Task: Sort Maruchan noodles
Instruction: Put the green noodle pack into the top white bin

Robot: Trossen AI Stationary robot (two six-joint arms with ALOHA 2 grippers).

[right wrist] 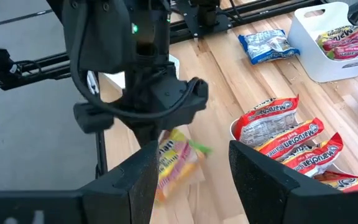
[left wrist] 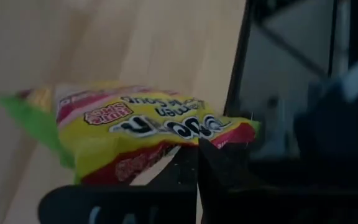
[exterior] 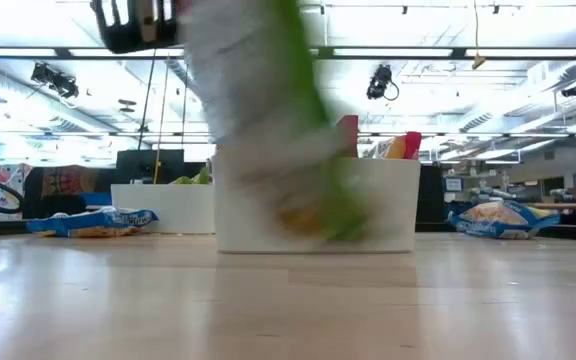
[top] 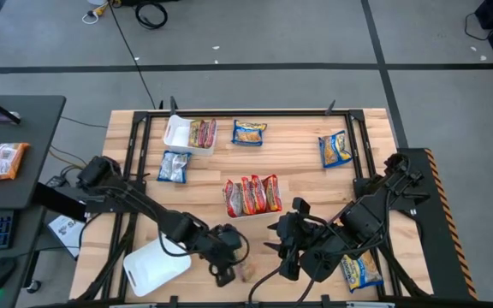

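On the left side of the wooden counter (top: 298,162) we see a blue packet (top: 175,166) lying flat, and behind it a white tray (top: 177,134) with red packets (top: 202,133) in it. Near the front edge, our left gripper (top: 229,263) has its fingers closed on a yellow and green packet (right wrist: 178,157), well above the wood. In the middle, red Maruchan packets (top: 252,194) stand side by side in another white tray (exterior: 388,205). Our right gripper (top: 282,246) hangs just beside the left one with its fingers open and nothing in them. On the right lie two yellow and blue packets, one far back (top: 335,148) and one near the front (top: 362,270).
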